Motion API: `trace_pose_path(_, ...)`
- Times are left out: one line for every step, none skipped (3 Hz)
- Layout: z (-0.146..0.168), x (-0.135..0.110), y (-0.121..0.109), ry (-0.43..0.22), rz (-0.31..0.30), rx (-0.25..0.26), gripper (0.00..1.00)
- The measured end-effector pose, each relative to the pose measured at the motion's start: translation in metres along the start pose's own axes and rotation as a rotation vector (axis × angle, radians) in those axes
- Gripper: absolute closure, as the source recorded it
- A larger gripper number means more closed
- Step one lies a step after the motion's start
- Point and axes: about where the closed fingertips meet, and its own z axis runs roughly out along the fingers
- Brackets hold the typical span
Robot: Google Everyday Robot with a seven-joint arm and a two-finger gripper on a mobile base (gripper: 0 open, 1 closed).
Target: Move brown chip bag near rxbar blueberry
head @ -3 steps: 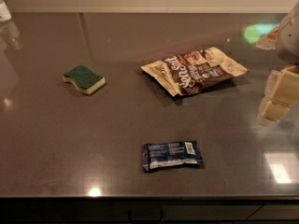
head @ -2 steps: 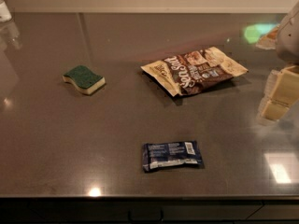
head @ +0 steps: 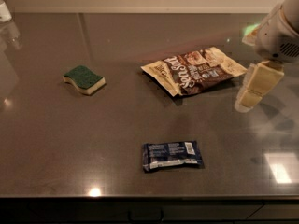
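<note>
The brown chip bag (head: 194, 71) lies flat on the dark table, right of centre, with white "Sea Salt" lettering and cream ends. The rxbar blueberry (head: 171, 155) is a small navy wrapper with a white barcode patch, lying nearer the front edge, below and slightly left of the bag. My gripper (head: 258, 84) hangs from the white arm at the right edge, just right of the bag's right end and above the table. It holds nothing that I can see.
A green and cream sponge (head: 84, 79) lies at the left of the table (head: 70, 139). A pale object (head: 4, 10) stands at the far left corner. A wall runs along the table's back edge.
My gripper and arm have shifted a little to the left, closer to the chip bag's right end. The bag, bar and sponge have not moved.
</note>
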Motion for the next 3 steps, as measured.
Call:
trace_pose_path(0.032, -0.002, -0.040, -0.061, 0.022, 0.023, 0.00)
trace_pose_path(0.048, 0.003, -0.063, -0.107, 0.020, 0.042, 0.00)
trace_pose_path(0.068, 0.009, -0.082, -0.143, -0.017, 0.047, 0.00)
